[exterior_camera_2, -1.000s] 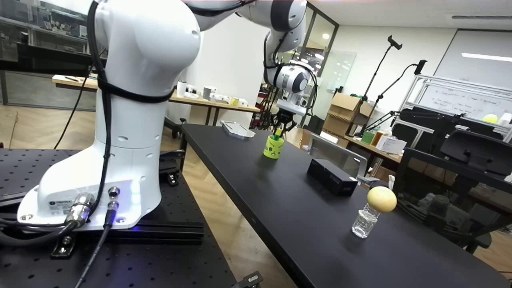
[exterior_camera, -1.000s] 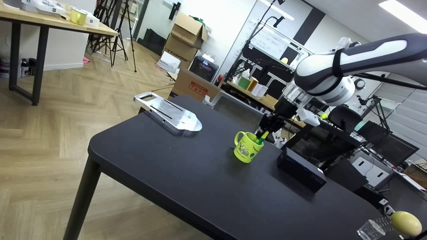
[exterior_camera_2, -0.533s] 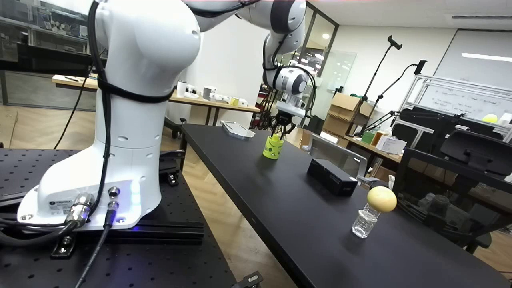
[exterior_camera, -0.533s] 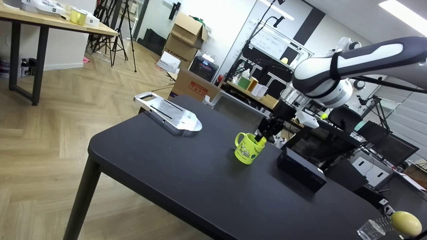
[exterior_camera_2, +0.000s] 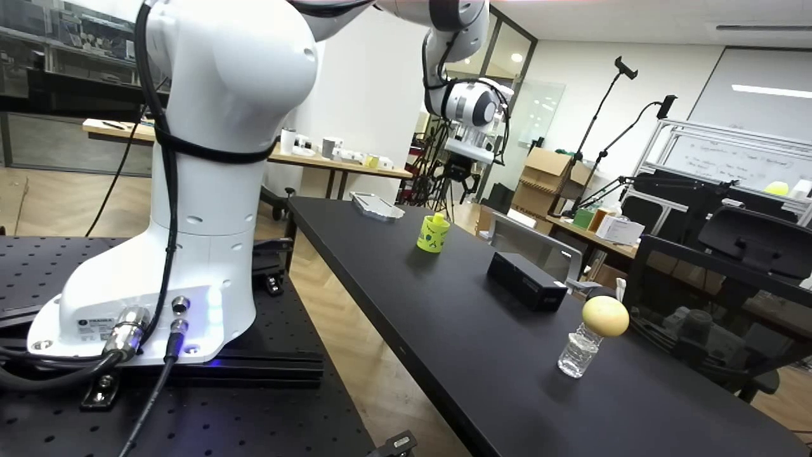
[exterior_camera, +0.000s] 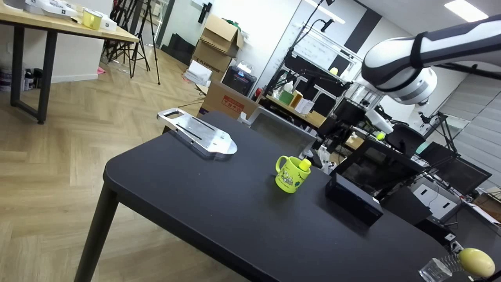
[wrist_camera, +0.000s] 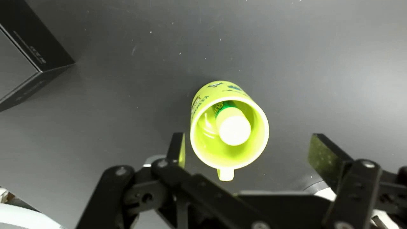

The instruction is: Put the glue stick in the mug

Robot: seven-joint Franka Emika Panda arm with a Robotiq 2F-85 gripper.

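The glue stick (wrist_camera: 233,127) is inside the lime-green mug (exterior_camera: 288,176), cap uppermost; in both exterior views just its yellow cap shows above the mug's rim, the barrel hidden by the wall. The wrist view looks into the mug's mouth, where the cap is washed out to white and masks all but a band of green barrel — whether the stick leans against the wall is hard to tell. Above the mug and clear of it hangs the Robotiq gripper (wrist_camera: 249,150), its two fingers spread wide; in both exterior views their tips are dark and indistinct. The mug stands upright on the black table (exterior_camera: 219,219), its printed figures hard to make out. Near the mug lies an oblong black box (exterior_camera_2: 526,280) — cut off by the frame in the wrist view, its lettering unreadable. Well apart from the mug, on its handle side, is a slotted metal plate (exterior_camera: 207,138); well apart on the box's side, a clear jar (exterior_camera_2: 578,351) carries a yellow ball (exterior_camera_2: 606,316) on a faint spring (exterior_camera: 451,261).
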